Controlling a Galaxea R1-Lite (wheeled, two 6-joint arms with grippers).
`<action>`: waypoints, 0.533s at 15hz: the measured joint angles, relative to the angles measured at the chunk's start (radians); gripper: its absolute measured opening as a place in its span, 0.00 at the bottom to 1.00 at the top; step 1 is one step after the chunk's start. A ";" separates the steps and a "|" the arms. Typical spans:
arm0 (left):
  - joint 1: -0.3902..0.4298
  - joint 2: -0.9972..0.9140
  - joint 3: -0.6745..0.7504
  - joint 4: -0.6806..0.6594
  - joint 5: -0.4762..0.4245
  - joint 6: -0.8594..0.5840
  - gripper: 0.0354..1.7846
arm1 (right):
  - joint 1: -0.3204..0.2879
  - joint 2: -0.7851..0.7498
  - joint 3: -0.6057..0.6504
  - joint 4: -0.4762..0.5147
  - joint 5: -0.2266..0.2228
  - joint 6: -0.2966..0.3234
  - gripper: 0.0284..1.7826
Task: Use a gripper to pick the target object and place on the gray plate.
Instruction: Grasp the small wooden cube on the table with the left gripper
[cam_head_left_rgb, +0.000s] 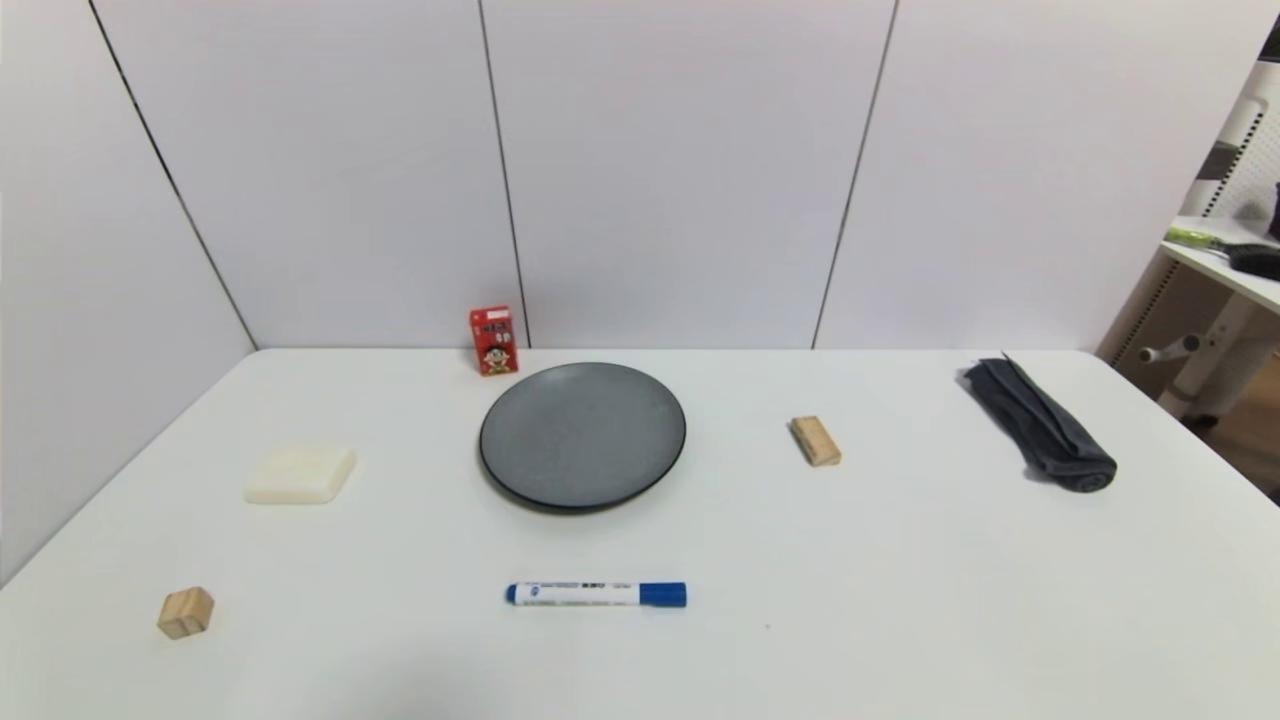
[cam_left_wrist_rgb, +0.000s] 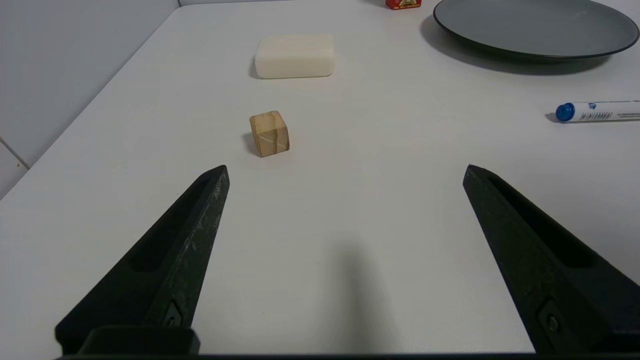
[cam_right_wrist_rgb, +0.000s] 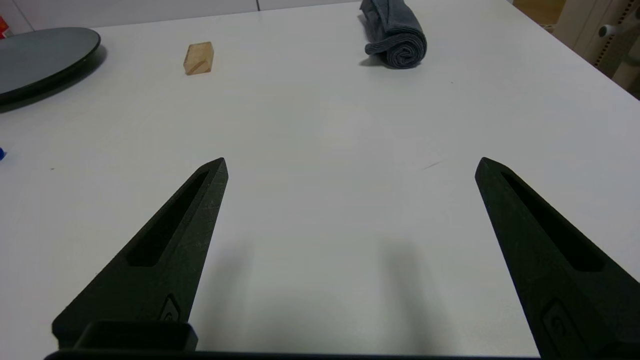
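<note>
The left end effector hovers low over the white surface, its black fingers spread wide and holding nothing; the small light-tan wooden cube sits just ahead of its tips, near the robot's left front corner; beyond the cube lies a cream-white soap-like slab; the round dark-gray plate rests mid-surface, well apart from the cube; the right end effector also gapes, empty, facing a longer wooden block and a rolled dark-gray cloth.

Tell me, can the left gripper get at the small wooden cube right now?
Probably yes. The left gripper is open, and the wooden cube sits on bare table just ahead of it, with nothing between them; the cream slab lies farther off.
</note>
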 joint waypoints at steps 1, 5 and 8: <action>0.000 0.000 0.000 0.000 0.000 0.000 0.94 | 0.000 0.000 0.000 0.000 0.000 0.000 0.96; 0.000 0.000 0.000 0.000 0.000 0.000 0.94 | 0.000 0.000 0.000 0.000 0.000 0.000 0.96; 0.000 0.000 0.000 0.000 0.000 0.000 0.94 | 0.000 0.000 0.000 0.000 0.000 0.000 0.96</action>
